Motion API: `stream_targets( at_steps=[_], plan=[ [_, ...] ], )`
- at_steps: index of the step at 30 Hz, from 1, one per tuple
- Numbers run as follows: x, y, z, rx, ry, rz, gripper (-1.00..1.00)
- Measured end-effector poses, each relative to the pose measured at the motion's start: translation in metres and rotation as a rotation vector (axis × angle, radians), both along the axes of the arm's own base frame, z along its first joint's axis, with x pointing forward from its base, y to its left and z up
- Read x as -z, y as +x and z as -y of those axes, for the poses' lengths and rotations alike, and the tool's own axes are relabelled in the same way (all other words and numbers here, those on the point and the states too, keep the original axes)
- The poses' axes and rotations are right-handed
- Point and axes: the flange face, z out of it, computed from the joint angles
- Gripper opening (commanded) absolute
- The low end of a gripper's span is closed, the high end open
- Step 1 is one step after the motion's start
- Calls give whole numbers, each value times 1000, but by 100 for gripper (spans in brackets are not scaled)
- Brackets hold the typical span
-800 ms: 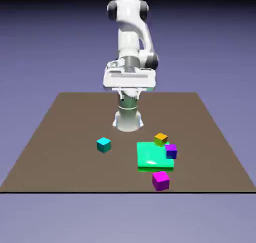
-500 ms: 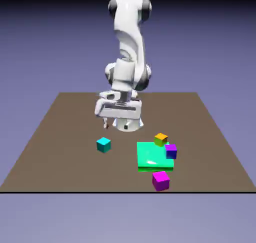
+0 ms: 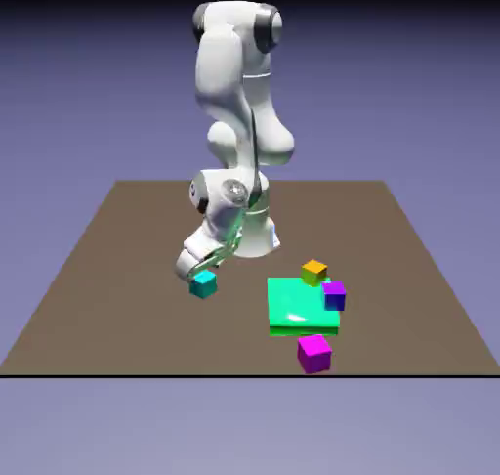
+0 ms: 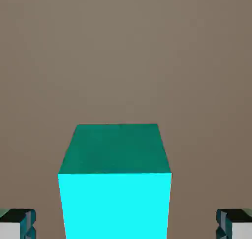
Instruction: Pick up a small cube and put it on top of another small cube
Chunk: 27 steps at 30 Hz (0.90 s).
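bending from its base on the brown table (image 3: 146, 331), leaning toward the exterior view's left with the white arm (image 3: 220, 67) and reaching low with the hand (image 3: 200, 250). holding the gripper (image 4: 126, 224) wide apart, clamped on nothing, right above the cyan cube (image 4: 115, 203). in the hand view, showing bare gaps on both sides of that cube, with less room toward the left fingertip (image 4: 24, 224) than toward the right one, and touching neither. from there, seeing a bright cyan face below a darker teal one, squared up neatly with the picture, against plain brown tabletop. in the exterior view, finding the same cyan cube upright on the table, partly covered along its upper edge by the hand, and well apart from the green slab (image 3: 293, 302) over to the right. lying flat, in the case of that slab, toward the table's front, just right of its centre line. near its far right corner, spotting an orange cube (image 3: 313, 273), perhaps touching the slab, though hard to make out at this angle. at its right edge, overlapping it in view, noting a purple-blue cube (image 3: 334, 297). closer to the table's front edge, just beside the slab's near side, finding a tilted-looking magenta cube (image 3: 313, 354).
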Motion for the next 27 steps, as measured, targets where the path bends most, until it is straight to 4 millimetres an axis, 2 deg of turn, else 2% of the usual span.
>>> stream_targets(
  at_steps=[3,4,6,11,16,18,22,27],
  plan=[
    [20,-7,4,0,9,-1,0],
    [22,-8,4,0,11,-1,-100],
    [23,-8,4,0,11,-1,-100],
    [-11,3,-4,-6,-2,-1,-100],
    [-41,5,-10,0,8,-3,-100],
    [-44,4,-11,0,10,-3,-100],
    [-54,61,-32,-103,-3,-1,-100],
    [-66,126,-72,-221,-11,1,-100]
  ],
)
